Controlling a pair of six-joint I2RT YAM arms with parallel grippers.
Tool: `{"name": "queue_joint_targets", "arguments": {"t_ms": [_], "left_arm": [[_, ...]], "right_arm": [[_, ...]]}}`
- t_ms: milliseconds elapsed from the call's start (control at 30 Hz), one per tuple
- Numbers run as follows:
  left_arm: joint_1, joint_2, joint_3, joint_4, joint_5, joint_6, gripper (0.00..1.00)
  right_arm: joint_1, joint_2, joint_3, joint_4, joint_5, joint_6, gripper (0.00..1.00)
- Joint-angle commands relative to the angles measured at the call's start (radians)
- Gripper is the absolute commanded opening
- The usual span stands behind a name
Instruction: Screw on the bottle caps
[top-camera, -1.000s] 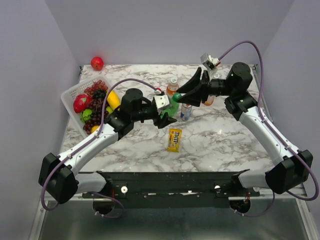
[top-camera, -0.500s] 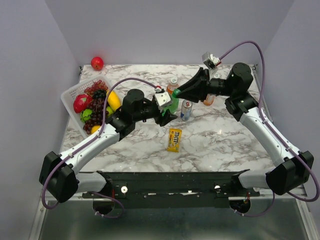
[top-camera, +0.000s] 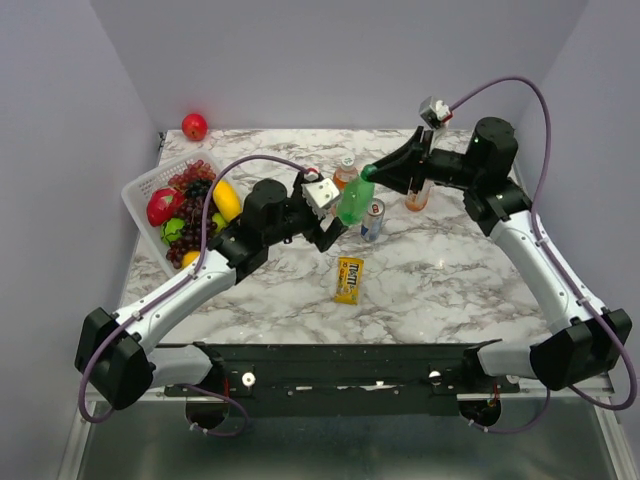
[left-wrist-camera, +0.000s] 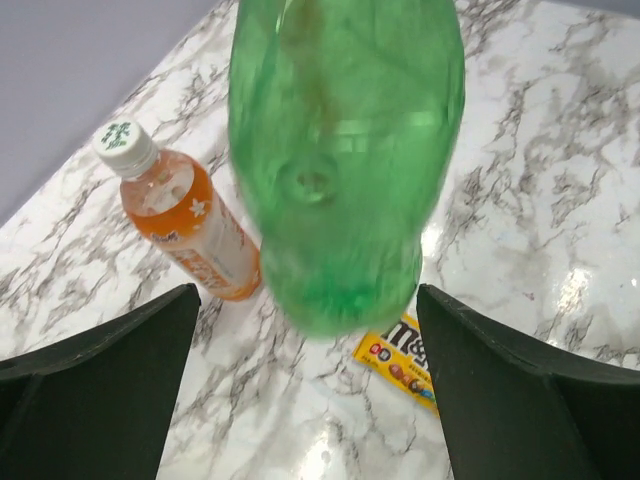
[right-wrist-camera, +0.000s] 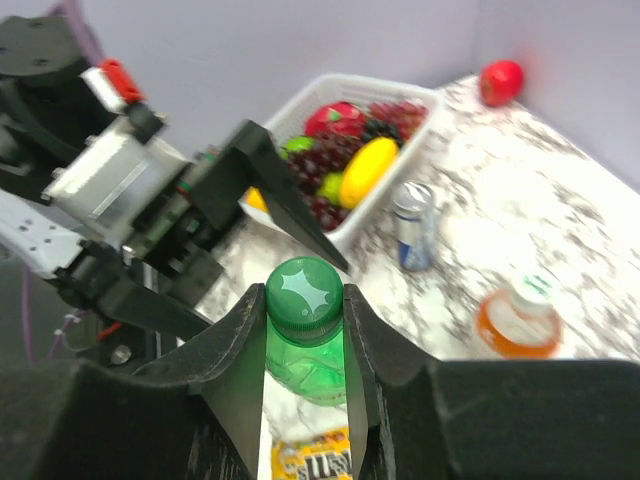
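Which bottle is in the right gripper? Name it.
The green bottle: the right gripper pinches its dark green cap, and it leans. The orange bottles stand upright on the table, ungripped.

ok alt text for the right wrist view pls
The right gripper pinches the dark green cap on a green bottle. Behind stand the left arm, a white basket of fruit, a drink can and a capped orange drink bottle.
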Motion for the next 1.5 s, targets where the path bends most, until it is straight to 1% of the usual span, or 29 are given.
{"name": "queue_joint_targets", "arguments": {"t_ms": [0,67,100,167,333,500,533,600,800,1000,1233,1367,1467], "left_arm": [[0.007,-0.055,-0.038,-0.086,-0.091,0.067,0.99],[0.005,-0.069,-0.053,-0.094,-0.097,0.071,0.99],[0.007,-0.071,-0.055,-0.101,-0.097,0.071,0.99],[0.007,-0.068,-0.049,-0.109,-0.097,0.066,0.99],[0.005,-0.052,-0.026,-0.127,-0.099,0.061,0.99],[0.005,-0.026,0.013,-0.176,-0.097,0.081,0.99],[0.005,-0.023,0.016,-0.183,-0.091,0.086,0.99],[0.007,-0.019,0.013,-0.173,-0.088,0.09,0.98],[0.005,0.014,0.033,-0.173,-0.088,0.075,0.99],[0.008,0.037,0.042,-0.173,-0.105,0.087,0.98],[0.015,0.043,0.037,-0.158,-0.18,0.084,0.98],[0.024,0.052,0.039,-0.158,-0.181,0.087,0.99],[0.027,0.06,0.043,-0.158,-0.183,0.092,0.99]], "right_arm": [[-0.092,-0.028,0.086,-0.188,0.044,-0.119,0.2],[-0.136,-0.033,0.103,-0.264,0.083,-0.179,0.19],[-0.15,-0.042,0.097,-0.28,0.096,-0.231,0.18],[-0.202,-0.05,0.06,-0.303,0.134,-0.271,0.18],[-0.299,-0.062,-0.043,-0.303,0.145,-0.369,0.18],[-0.319,-0.051,-0.147,-0.271,0.148,-0.446,0.18],[-0.346,-0.045,-0.168,-0.266,0.147,-0.454,0.18],[-0.35,-0.028,-0.198,-0.245,0.142,-0.484,0.18],[-0.356,-0.007,-0.3,-0.118,0.102,-0.472,0.18],[-0.356,0.035,-0.348,-0.09,0.104,-0.489,0.2],[-0.36,0.055,-0.392,-0.041,0.093,-0.478,0.22],[-0.361,0.05,-0.417,-0.018,0.084,-0.488,0.23],[-0.361,0.052,-0.434,-0.018,0.084,-0.498,0.25]]}}
